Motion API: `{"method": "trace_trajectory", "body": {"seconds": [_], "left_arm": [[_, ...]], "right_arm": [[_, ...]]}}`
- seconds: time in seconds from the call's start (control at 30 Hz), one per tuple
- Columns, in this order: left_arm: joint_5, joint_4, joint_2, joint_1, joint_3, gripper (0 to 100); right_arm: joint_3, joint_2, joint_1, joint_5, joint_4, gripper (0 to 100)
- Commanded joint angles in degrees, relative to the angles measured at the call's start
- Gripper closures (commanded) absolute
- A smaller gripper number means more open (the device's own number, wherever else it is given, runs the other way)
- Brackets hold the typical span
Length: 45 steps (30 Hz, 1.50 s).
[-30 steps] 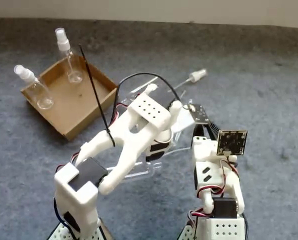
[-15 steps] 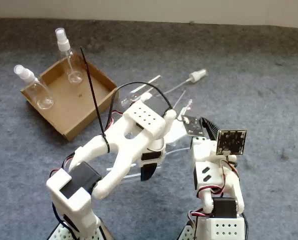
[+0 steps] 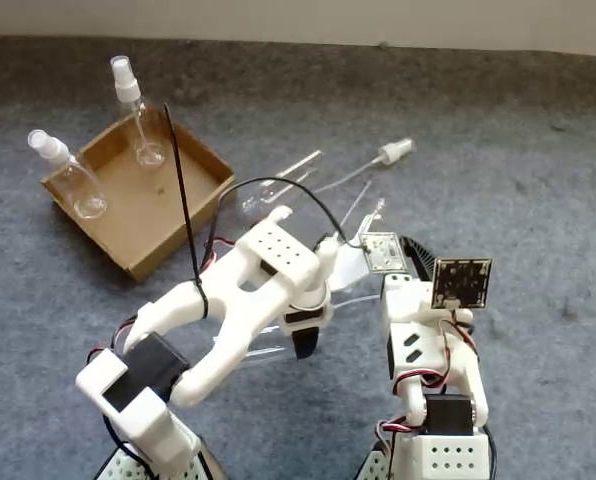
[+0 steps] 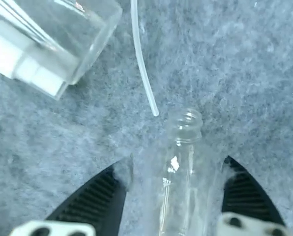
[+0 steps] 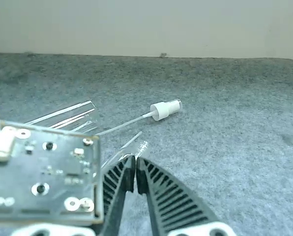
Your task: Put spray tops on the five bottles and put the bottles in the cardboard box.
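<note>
An uncapped clear bottle (image 4: pixel 178 182) lies on the grey carpeted tabletop (image 3: pixel 538 180), its open threaded neck pointing away from the left claw (image 4: pixel 175 167). The claw is spread wide, one black finger on either side of the bottle's body with a little carpet showing between each finger and the glass-clear wall. Just past the neck lies a thin loose tube (image 4: pixel 142 64), its end near the bottle's mouth. Beyond that lies a second clear bottle (image 4: pixel 63 29), with a white part against it; whether that part is fitted to it cannot be told.

To the right, the right claw (image 5: pixel 135 160) is held well above the tabletop with its ribbed fingers pressed together. A slim clear piece lies just ahead of the tips. A green circuit board (image 5: pixel 43 167) on the left arm stands close beside this claw. Farther off, a white spray top (image 3: pixel 395 151) lies on its side with its tube trailing toward the arms, near other clear bottles (image 3: pixel 283 172) lying on the carpet.

At the far left, the cardboard box (image 3: pixel 183 230) holds one capped bottle (image 3: pixel 138 125) standing at its back corner and another (image 3: pixel 68 175) leaning at its left edge.
</note>
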Motion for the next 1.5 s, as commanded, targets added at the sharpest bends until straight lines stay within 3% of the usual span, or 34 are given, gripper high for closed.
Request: {"method": "trace_trajectory", "body": {"seconds": [0.0, 0.23, 0.4, 0.77, 1.47], "left_arm": [[-0.4, -3.9, 0.0, -1.6, 5.5, 67], [-0.5, -4.0, 0.0, -5.9, 7.3, 66], [-6.0, -4.0, 0.0, -8.7, 7.8, 66], [-6.3, -8.2, 0.1, -8.2, 12.4, 66], [-6.2, -8.2, 0.0, -8.3, 12.0, 66]], "right_arm": [[7.8, -0.8, 0.5, 0.4, -1.9, 99.5], [7.8, -0.8, 0.5, 0.4, -1.9, 99.5], [7.8, -0.8, 0.5, 0.4, -1.9, 99.5], [7.8, -0.8, 0.5, 0.4, -1.9, 99.5], [7.7, -0.8, 0.5, 0.4, -1.7, 99.5]]}}
